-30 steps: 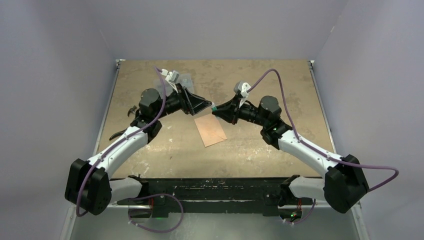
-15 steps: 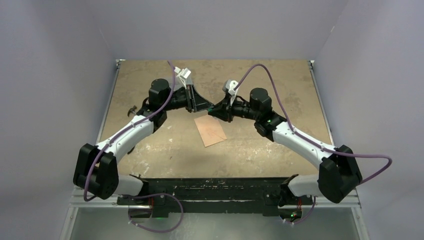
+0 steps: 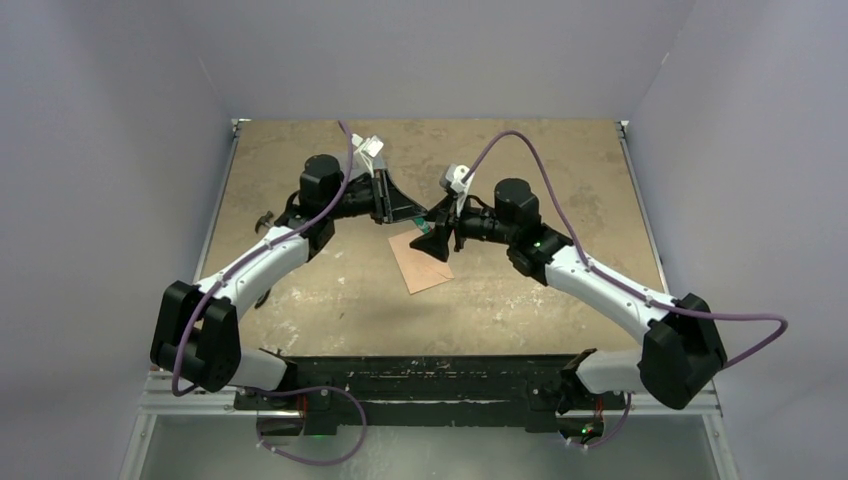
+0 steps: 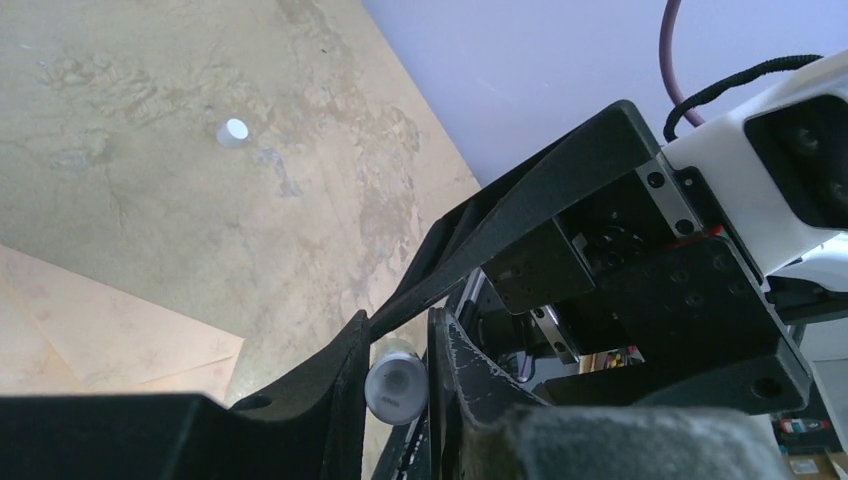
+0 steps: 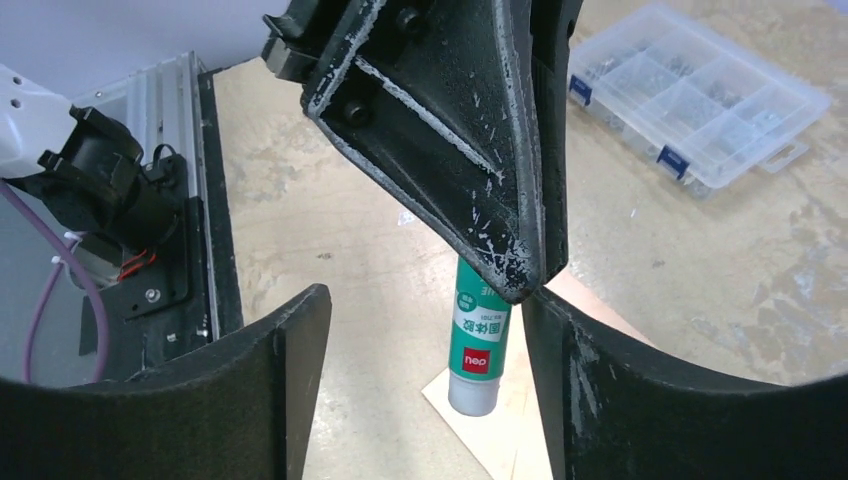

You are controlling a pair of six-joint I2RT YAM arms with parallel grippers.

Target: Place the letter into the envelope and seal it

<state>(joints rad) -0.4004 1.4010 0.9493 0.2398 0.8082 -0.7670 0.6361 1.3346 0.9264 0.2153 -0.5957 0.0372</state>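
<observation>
Near the middle of the table [image 3: 330,295], on the near side of both grippers, the envelope [image 3: 422,268] lies flat. The letter does not show as a separate sheet, so I cannot tell if it is inside. Just over its far edge the right gripper [image 3: 440,238] stands with jaws wide apart, one on each side of a glue stick [image 5: 477,345], and seems not to touch it. A little farther and to the left, the left gripper [image 3: 410,213] is closed on the upper end of this stick, whose long axis points down toward the envelope. The left arm is therefore the one to bring it down and nearer, I think.
</observation>
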